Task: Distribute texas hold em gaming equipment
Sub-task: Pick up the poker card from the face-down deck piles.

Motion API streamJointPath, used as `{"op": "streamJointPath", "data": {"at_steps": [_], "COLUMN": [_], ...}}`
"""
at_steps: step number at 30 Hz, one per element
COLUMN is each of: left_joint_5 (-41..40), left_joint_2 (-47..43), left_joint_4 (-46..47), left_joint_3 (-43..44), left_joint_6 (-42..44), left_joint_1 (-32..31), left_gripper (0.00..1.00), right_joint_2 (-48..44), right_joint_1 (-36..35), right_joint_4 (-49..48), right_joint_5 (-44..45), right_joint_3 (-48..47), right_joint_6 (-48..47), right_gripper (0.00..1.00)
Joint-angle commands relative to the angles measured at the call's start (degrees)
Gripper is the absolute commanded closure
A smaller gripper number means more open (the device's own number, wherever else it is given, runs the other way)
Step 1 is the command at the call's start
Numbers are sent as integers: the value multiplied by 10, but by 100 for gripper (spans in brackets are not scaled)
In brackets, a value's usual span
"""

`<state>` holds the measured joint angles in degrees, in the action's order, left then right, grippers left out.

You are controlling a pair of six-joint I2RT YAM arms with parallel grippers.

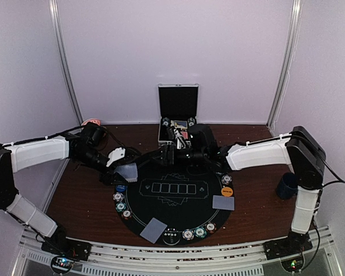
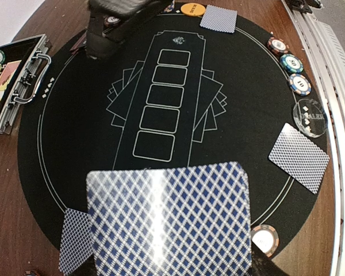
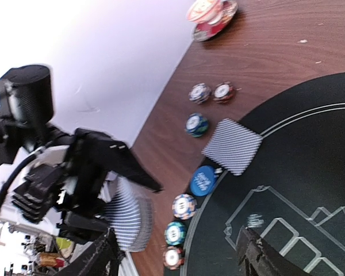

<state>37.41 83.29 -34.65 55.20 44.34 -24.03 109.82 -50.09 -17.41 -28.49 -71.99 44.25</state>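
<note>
The left gripper (image 1: 122, 163) pinched a blue-backed deck (image 2: 168, 221) above the black mat (image 2: 241, 115). Facing it, the right gripper (image 3: 178, 253) had its fingers spread wide, holding nothing. Below both grippers, face-down cards (image 2: 299, 156) and chips (image 2: 291, 63) lay around the mat's rim.

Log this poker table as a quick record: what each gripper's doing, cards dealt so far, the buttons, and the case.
left gripper: shut on the card deck, over the mat at its left rim
right gripper: open, empty, over the mat's far side
dealt cards: three face-down lots at the rim
buttons: orange button and blue button, both at the rim
case: open, behind the mat
</note>
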Motion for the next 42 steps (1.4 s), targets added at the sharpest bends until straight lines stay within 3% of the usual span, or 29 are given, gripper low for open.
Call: {"op": "streamJointPath", "data": {"at_steps": [1,27,35,42], "left_joint_5": [26,44,43,44], "left_joint_2": [13,30,31,31], "left_joint_4": [9,10,10,10], "left_joint_3": [6,5,4,4], "left_joint_6": [10,16,15,16], "left_joint_1": [4,3,3,4], "left_gripper": [39,40,43,52], "right_joint_2": [11,156,150,142], "right_joint_1": [-31,-63,-63,-60], "right_joint_4": [-72,-38,-29,-26], "right_joint_5": [-34,-23,-22,-17], "right_joint_3": [7,-130,-122,-114], "right_joint_6": [40,63,58,54], "right_gripper": [29,36,44,47]}}
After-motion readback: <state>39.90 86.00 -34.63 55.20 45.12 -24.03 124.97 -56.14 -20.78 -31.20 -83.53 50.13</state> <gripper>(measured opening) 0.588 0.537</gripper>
